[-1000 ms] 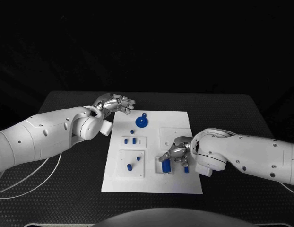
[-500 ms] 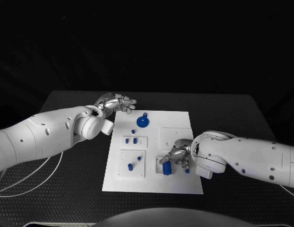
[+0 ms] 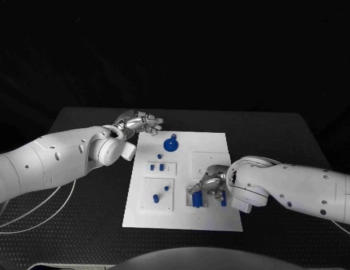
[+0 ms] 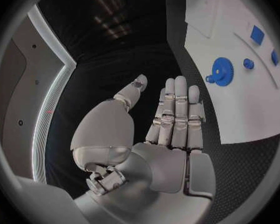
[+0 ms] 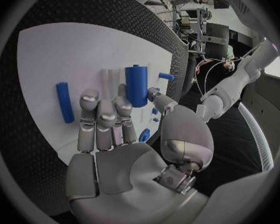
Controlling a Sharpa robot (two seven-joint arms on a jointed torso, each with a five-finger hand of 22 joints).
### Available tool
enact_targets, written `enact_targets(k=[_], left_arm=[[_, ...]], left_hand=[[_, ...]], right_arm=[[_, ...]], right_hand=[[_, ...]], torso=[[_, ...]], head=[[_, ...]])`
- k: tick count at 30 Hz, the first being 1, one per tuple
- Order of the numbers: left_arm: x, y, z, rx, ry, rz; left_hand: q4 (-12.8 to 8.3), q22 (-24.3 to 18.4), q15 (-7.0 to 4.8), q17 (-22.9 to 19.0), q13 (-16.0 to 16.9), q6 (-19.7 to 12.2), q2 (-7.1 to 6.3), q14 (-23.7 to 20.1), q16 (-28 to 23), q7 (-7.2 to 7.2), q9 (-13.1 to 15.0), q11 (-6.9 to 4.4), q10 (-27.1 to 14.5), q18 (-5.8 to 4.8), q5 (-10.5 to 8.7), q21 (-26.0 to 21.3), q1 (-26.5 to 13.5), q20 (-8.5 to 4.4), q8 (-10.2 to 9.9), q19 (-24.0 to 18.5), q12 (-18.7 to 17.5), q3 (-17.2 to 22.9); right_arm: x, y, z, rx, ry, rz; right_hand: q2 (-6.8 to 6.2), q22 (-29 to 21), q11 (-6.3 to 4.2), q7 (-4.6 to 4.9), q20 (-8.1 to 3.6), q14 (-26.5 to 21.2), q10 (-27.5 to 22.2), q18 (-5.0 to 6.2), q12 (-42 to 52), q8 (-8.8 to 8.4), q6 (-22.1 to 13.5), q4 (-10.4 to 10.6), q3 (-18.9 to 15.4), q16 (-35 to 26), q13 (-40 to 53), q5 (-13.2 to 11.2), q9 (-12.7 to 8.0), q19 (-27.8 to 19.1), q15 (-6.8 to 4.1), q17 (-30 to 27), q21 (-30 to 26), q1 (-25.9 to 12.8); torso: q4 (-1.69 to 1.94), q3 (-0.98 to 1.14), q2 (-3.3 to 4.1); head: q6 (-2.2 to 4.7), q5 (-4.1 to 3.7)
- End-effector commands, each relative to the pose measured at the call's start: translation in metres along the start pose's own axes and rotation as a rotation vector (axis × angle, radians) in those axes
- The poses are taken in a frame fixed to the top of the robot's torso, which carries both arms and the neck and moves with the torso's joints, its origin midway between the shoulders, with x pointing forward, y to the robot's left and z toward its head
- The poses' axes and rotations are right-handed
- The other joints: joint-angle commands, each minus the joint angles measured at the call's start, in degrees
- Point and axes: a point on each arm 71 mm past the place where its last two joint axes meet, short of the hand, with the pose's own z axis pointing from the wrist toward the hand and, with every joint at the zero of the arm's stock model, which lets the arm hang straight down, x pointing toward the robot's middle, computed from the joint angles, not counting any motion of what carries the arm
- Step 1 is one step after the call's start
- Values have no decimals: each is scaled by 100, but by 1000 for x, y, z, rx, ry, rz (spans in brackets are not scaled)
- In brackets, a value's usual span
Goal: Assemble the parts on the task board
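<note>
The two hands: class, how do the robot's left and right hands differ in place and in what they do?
The left hand hovers at the board's far left corner, off its surface; the right hand is over the board's near right part. The left hand holds nothing, fingers straight; the right hand grips a blue cylinder. Both are silver, on white arms.

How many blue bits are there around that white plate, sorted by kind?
Blue gear: 1
Large blue cylinder: 1
Small blue pieces: 6, as far as I can make out
Total: 8
</note>
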Motion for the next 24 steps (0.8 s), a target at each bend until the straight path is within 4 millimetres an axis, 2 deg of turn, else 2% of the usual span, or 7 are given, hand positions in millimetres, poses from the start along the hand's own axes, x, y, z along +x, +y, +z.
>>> enact_targets(k=[1, 5, 11, 24], left_arm=[[2, -1, 0, 7, 16, -10], [2, -1, 0, 7, 15, -9], [3, -2, 0, 7, 19, -10], [3, -1, 0, 4, 22, -11]], left_hand=[[22, 6, 24, 6, 8, -39, 7, 28, -36, -8, -9, -5, -48, 1, 20, -20, -68, -4, 14, 29, 10, -3], [22, 6, 24, 8, 8, -39, 6, 27, -38, -8, -9, -5, -49, 2, 19, -22, -69, -4, 14, 28, 10, -3], [23, 8, 24, 10, 8, -40, 5, 27, -40, -8, -9, -5, -50, 2, 19, -24, -69, -4, 14, 27, 10, -3], [29, 12, 26, 16, 8, -43, 3, 25, -48, -7, -10, -3, -53, 2, 18, -31, -75, -2, 13, 25, 9, -4]], right_arm=[[-1, -3, 2, 4, -12, -6], [-1, -3, 2, 5, -10, -10], [0, -1, 4, 5, 0, -17], [-3, -4, 5, 14, -18, -13]], right_hand=[[5, 23, -24, -6, 3, 0, 0, 256, -19, 40, 20, -570, 559, -39, 2, 5, 22, -11, -29, 10, 37, -40], [5, 23, -25, -7, 2, 0, -2, 256, -21, 39, 21, -568, 558, -40, 0, 6, 22, -10, -30, 11, 38, -44], [0, 23, -25, -7, 1, 1, -5, 256, -25, 37, 20, -566, 555, -42, -2, 6, 22, -9, -31, 13, 38, -51], [-14, 20, -24, -6, 0, 2, -10, 256, -30, 28, 16, -546, 546, -50, 1, -7, 21, -8, -33, 23, 38, -86]], torso=[[-1, -3, 0], [-2, -10, 2], [-4, 0, -3], [-8, 0, 0]], head=[[-9, 16], [-7, 19], [-12, 37], [0, 36]])
